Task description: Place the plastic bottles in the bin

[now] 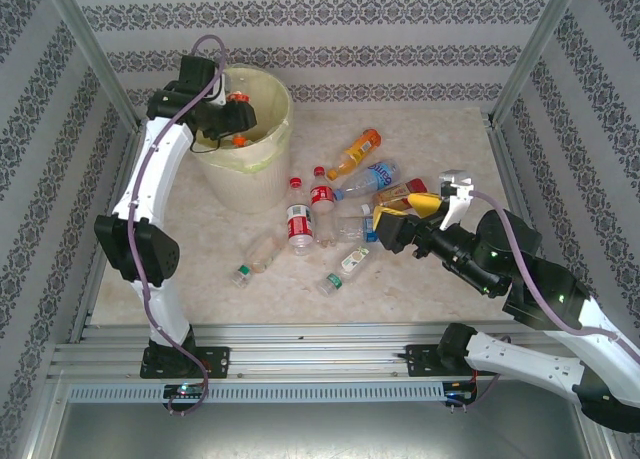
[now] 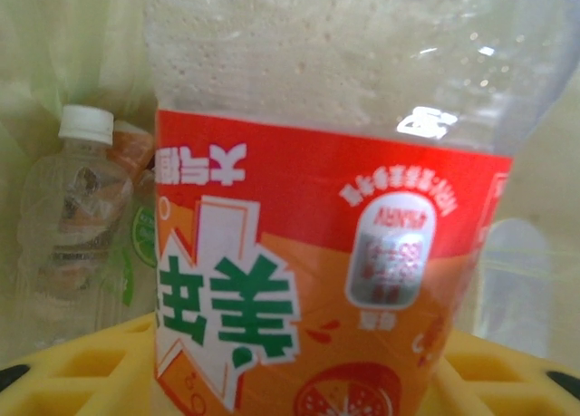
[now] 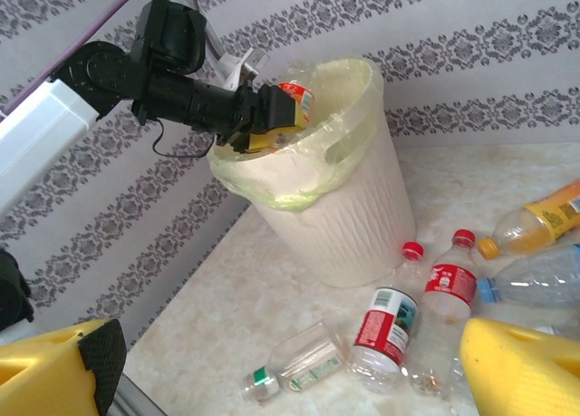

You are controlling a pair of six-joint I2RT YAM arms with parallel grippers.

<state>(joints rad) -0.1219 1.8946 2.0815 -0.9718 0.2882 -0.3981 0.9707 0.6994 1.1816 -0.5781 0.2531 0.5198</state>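
Note:
My left gripper [image 1: 236,115] hangs over the mouth of the bin [image 1: 243,182], letting go of a clear plastic bottle with a red and orange label [image 2: 317,253]. The right wrist view shows that bottle [image 3: 294,106] at the bin's [image 3: 349,226] rim. Inside the bin lies a white-capped bottle [image 2: 77,208]. Several plastic bottles lie on the table to the right of the bin: an orange one [image 1: 355,152], a blue-labelled one [image 1: 368,177] and a red-labelled one [image 1: 299,225]. My right gripper [image 1: 400,217] stands open just right of that pile, nothing between its yellow fingers [image 3: 521,366].
A green-capped clear bottle [image 3: 294,371] and a red-and-white labelled one [image 3: 385,330] lie to the left of my right gripper [image 3: 290,380]. Patterned walls and metal posts close in the table on three sides. Bare tabletop [image 1: 200,269] stretches in front of the bin.

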